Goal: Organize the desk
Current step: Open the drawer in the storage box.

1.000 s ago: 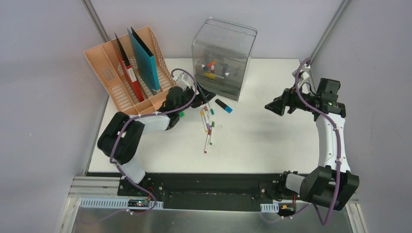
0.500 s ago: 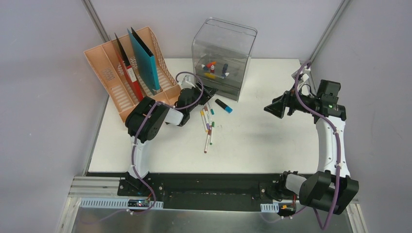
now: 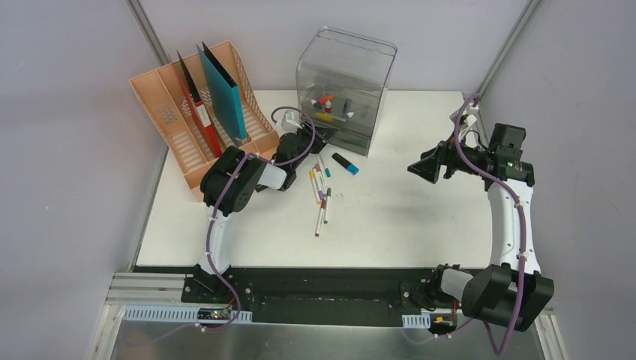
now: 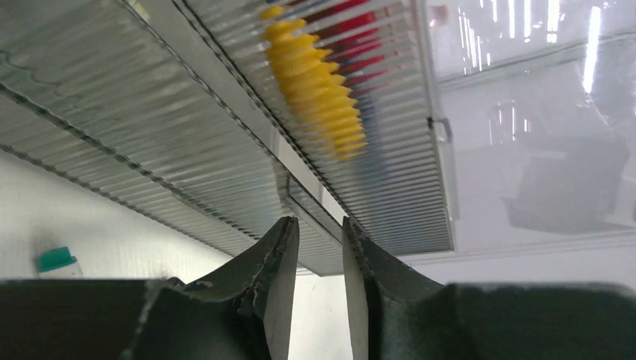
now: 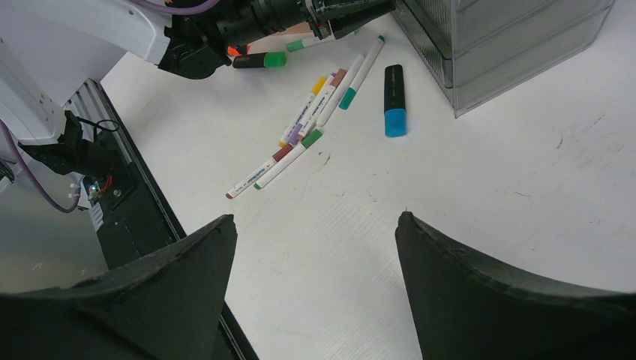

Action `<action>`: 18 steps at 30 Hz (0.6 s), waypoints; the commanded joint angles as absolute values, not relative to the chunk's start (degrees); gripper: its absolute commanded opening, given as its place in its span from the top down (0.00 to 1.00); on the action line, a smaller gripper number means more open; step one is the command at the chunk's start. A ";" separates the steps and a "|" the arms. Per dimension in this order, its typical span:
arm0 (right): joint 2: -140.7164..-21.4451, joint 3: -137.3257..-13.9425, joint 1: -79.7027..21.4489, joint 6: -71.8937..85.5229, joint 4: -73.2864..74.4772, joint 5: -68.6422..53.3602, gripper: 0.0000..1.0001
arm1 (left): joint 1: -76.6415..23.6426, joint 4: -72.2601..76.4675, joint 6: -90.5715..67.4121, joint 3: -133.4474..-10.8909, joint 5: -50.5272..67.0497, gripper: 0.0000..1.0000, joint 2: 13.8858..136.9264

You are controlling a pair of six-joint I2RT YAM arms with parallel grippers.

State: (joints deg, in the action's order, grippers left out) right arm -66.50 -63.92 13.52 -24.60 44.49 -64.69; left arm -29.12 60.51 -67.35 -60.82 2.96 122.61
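The worktop [image 3: 405, 217] is a flat white rectangle with a black front rail and an aluminium frame, filling the space between the grey walls. At its far left corner stands one peach file rack [image 3: 169, 120] holding two upright folders [image 3: 225, 97], red and teal. One green-capped marker [image 5: 259, 60] lies beside the left arm. The left end effector [image 4: 316, 229] has its jaws nearly together at the ribbed front of the one clear drawer box [image 3: 352, 67]; whether it grips the ledge there I cannot tell. About six felt pens [image 3: 321, 191] lie scattered before the box, and one blue-capped highlighter [image 3: 346, 163] lies just right of them. The right end effector [image 3: 415, 166] hangs wide apart, holding nothing.
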 commanded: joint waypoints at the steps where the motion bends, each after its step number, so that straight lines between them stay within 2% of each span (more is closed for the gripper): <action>1: -66.53 -64.60 13.71 -26.46 44.48 -65.09 0.20 | -28.31 61.38 -68.78 -64.39 1.43 0.75 124.39; 6: -66.34 -64.61 13.71 -26.63 44.73 -65.38 0.19 | -27.95 61.46 -68.82 -64.67 1.41 0.99 124.58; 18: -65.74 -64.77 13.71 -26.88 45.13 -65.78 0.19 | -27.90 69.63 -70.57 -52.88 3.33 1.00 120.84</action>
